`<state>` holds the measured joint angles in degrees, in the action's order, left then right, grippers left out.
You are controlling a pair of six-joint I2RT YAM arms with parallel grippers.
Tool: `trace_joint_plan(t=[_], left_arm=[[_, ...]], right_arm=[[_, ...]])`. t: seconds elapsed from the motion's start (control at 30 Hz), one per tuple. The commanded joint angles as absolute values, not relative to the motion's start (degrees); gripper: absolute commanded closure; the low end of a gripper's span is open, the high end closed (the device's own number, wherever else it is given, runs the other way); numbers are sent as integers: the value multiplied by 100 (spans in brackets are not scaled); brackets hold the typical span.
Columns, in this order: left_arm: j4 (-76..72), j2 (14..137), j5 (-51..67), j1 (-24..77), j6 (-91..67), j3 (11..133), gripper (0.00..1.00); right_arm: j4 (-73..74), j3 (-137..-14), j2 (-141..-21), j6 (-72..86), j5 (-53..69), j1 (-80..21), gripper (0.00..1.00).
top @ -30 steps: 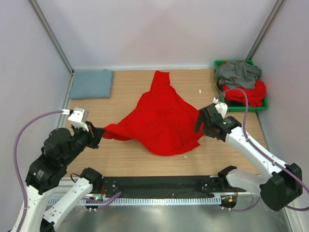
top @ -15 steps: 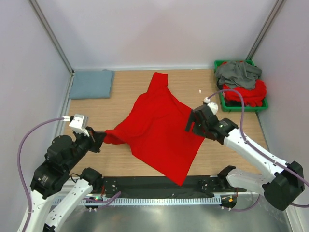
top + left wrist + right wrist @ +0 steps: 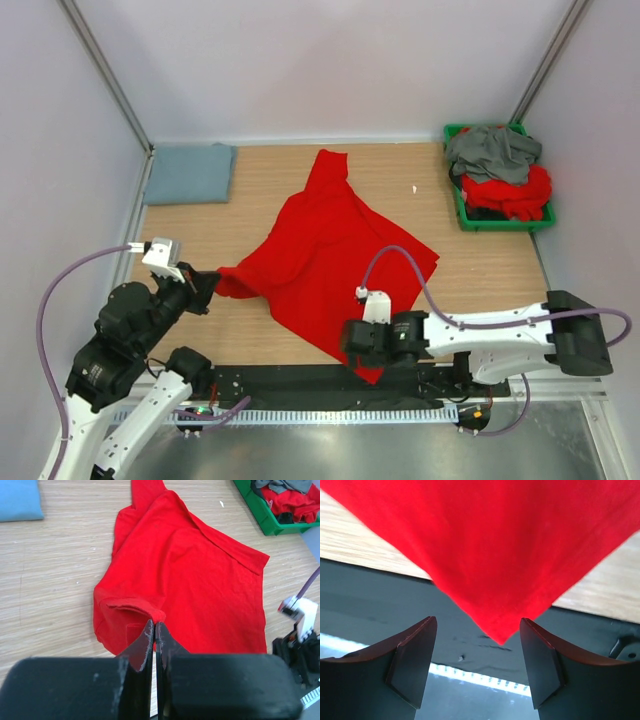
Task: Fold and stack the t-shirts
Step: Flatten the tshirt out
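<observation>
Right hand (image 3: 477, 672) stands open, red t-shirt (image 3: 485, 540) corner between its fingers (image 3: 410, 670).

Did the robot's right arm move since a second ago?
Yes. The right arm swung away from the green bin toward the table's near edge, by the red shirt.

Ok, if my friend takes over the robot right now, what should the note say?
Left gripper: shut on an edge of the red t-shirt.
Right gripper: open, jaws either side of that shirt's near corner.
Done: blue-grey t-shirt folded, far left.
Left to do: fold the red one and stack it; dark grey t-shirt and other red shirts wait in the green bin.
</observation>
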<state>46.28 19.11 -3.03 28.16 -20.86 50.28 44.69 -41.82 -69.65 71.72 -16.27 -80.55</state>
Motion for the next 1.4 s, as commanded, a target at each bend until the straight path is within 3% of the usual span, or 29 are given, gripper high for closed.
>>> trace_joint_plan(t=[0.0,0.23,0.4,0.7,0.8,0.9,0.97,1.03,1.2,1.37], left_arm=[[4298,1907,-352,2830,-2145,5018,100],[4298,1846,-395,2830,-2153,5010,100],[4298,1854,-422,2830,-2162,5010,100],[4307,1881,-439,2830,-2171,5010,100],[4307,1907,-439,2830,-2171,5001,100],[4307,1907,-439,2830,-2171,5010,100],[4307,1925,-448,2830,-2171,5010,100],[4333,1951,-457,2830,-2162,5071,100],[4719,2232,-685,2830,-2101,5763,100],[5009,2987,-826,2830,-1829,7108,100]], right_arm=[[4771,-4341,-7538,7989,-2021,-8515,27],[5194,-4816,-8270,8068,-2065,-8947,27],[5028,-4597,-8271,8156,-1934,-9035,39],[4668,-4097,-8288,8376,-1907,-9158,50],[4641,-4008,-8297,8385,-1969,-9150,59],[4676,-4008,-8262,8367,-2065,-9158,74],[4754,-4095,-8165,8376,-2162,-9167,90],[5096,-4323,-8025,8376,-2399,-9158,99],[6729,-5491,-7621,8306,-3496,-9141,99],[8442,-8003,-7418,7746,-5455,-8956,99]])
